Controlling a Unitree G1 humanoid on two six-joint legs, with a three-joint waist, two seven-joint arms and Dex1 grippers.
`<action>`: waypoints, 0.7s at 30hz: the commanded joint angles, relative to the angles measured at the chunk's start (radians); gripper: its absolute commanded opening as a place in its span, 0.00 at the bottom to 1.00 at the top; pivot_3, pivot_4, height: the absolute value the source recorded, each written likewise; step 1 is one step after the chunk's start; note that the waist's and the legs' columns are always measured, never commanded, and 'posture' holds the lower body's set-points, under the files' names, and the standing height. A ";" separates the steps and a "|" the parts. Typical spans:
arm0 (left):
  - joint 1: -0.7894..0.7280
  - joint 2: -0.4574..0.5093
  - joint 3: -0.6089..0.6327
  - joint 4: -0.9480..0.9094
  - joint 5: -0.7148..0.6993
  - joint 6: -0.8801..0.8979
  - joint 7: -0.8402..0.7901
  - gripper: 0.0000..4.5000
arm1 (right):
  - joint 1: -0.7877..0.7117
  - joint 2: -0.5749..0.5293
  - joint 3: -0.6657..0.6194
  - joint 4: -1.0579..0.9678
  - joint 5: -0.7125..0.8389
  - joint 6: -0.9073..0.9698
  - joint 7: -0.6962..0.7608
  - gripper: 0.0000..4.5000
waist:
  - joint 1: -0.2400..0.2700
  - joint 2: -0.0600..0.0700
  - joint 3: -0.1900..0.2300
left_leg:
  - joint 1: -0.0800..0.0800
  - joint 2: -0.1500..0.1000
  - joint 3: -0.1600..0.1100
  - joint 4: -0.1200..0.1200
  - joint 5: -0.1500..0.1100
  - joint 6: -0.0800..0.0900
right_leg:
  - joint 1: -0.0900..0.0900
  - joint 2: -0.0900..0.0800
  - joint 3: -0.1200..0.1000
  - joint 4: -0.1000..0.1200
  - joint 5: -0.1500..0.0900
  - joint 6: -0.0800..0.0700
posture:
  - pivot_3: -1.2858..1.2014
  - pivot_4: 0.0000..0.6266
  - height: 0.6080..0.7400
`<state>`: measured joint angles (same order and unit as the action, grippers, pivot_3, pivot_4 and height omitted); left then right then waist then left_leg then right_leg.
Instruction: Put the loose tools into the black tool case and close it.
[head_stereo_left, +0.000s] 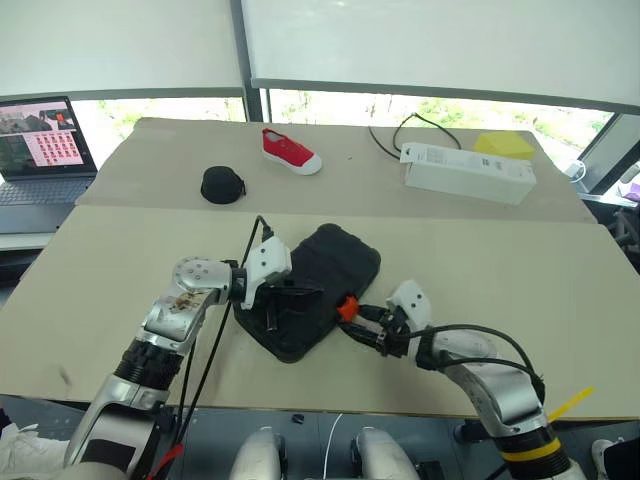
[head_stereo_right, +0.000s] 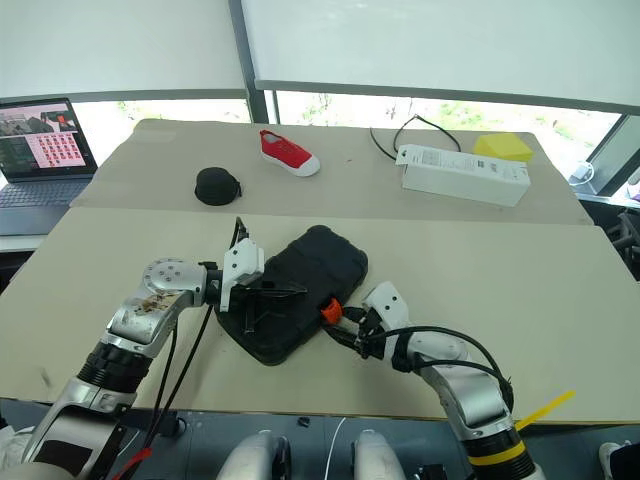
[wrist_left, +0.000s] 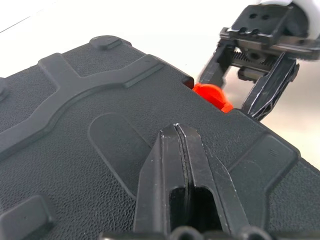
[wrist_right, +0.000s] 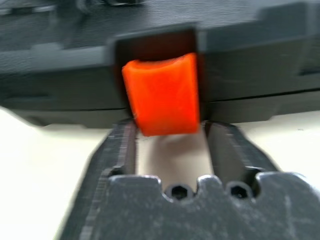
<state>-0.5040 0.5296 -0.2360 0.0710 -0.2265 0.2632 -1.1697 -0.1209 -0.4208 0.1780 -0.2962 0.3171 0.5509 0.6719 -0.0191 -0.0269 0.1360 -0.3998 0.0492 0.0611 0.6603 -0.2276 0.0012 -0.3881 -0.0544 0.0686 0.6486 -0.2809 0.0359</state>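
The black tool case (head_stereo_left: 335, 262) lies closed on the near table, slanted, with its orange latch (head_stereo_left: 347, 308) facing its right front edge. My left gripper (wrist_left: 176, 131) is shut, and its fingertips rest on the lid near the latch side. My right gripper (wrist_right: 167, 131) is open right at the latch (wrist_right: 162, 95), one finger on each side of the latch's lower end. It holds nothing. In the left wrist view the right gripper (wrist_left: 232, 97) straddles the latch (wrist_left: 212, 95). The loose tools are out of view.
On the far table are a small black round pouch (head_stereo_left: 222, 185), a red shoe (head_stereo_left: 291, 150), a long white box (head_stereo_left: 467, 172) with a black cable, and a yellow object (head_stereo_left: 504, 145). A laptop (head_stereo_left: 40, 150) stands at the far left. Only a seam separates the two tables.
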 joint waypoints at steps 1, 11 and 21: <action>0.056 0.008 -0.064 0.061 0.047 0.038 -0.006 0.00 | 0.017 -0.034 -0.040 -0.058 0.008 -0.038 0.018 0.83 | 0.002 0.000 0.000 | 0.000 0.000 0.000 0.000 0.000 0.000 | 0.000 0.000 0.000 0.000 0.000 0.000 | 0.52 0.24 1.00; 0.056 0.011 -0.065 0.063 0.047 0.035 -0.009 0.00 | 0.062 -0.119 -0.051 -0.087 0.028 -0.089 0.121 0.34 | 0.001 0.001 0.000 | 0.000 0.000 0.000 -0.001 0.000 0.000 | 0.000 0.000 0.000 -0.001 0.000 0.001 | 0.52 0.24 1.00; 0.034 -0.003 -0.101 0.095 0.077 0.022 -0.008 0.00 | -0.015 -0.053 0.032 -0.030 -0.054 -0.137 0.083 0.00 | 0.004 0.001 0.000 | 0.000 0.000 0.000 -0.001 0.000 0.000 | 0.000 0.000 0.000 -0.001 0.000 0.001 | 0.52 0.24 1.00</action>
<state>-0.5169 0.5274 -0.2507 0.0800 -0.2194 0.2588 -1.1735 -0.1064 -0.4828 0.2193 -0.3076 0.2636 0.4502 0.7611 -0.0151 -0.0264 0.1355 -0.3998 0.0489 0.0613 0.6595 -0.2278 0.0015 -0.3876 -0.0544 0.0686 0.6474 -0.2812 0.0367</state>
